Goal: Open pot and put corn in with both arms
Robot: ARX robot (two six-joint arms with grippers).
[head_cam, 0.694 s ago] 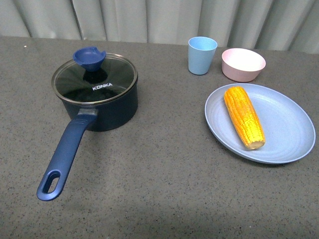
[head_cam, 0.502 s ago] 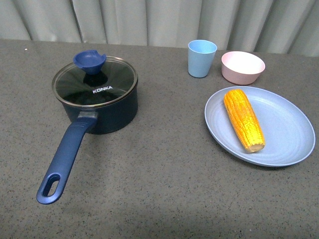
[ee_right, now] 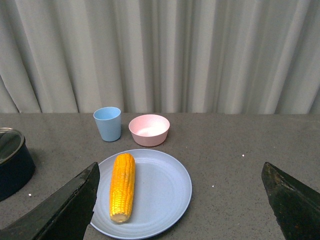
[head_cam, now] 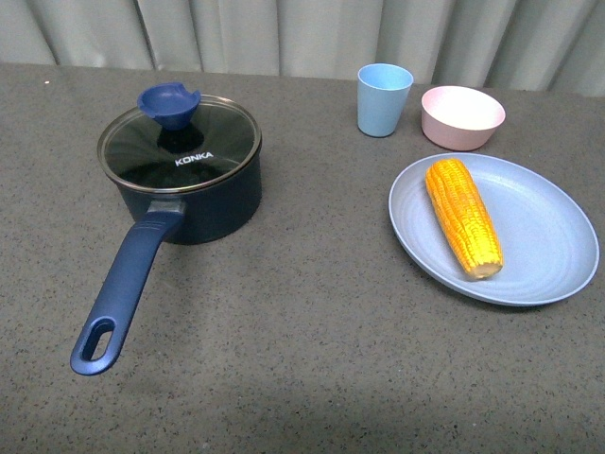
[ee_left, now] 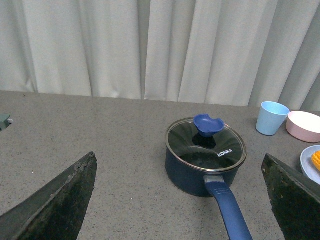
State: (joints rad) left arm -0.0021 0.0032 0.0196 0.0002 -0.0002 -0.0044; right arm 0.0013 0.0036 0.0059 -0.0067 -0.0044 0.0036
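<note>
1. The pot [head_cam: 189,194] sits left of centre on the surface [head_cam: 302,369], with its lid [head_cam: 203,142] in place. Over the last moments the whole front view drifts slightly and every item shifts together, so nothing on the surface has itself moved.
2. I judge the task to be at its very start: the lid is not lifted and the corn [head_cam: 463,219] is not picked up.
3. The pot is round, glossy and dark navy. Its lid is clear glass with a metal rim and a cupped blue knob [head_cam: 168,106]. The long blue handle [head_cam: 128,284] ends in a slot.
4. The corn is a tapered yellow-orange cob with bumpy kernel rows. It lies on a smooth pale-blue plate [head_cam: 548,236], well apart from the pot.
5. Behind the plate stand a light-blue cup [head_cam: 384,101] and a pink bowl [head_cam: 461,117]. The surface is dark grey and speckled.
6. The left pincer [ee_left: 178,156] is spread wide and empty, facing the pot. The right pincer [ee_right: 180,164] is likewise spread and empty, facing the corn.
</note>
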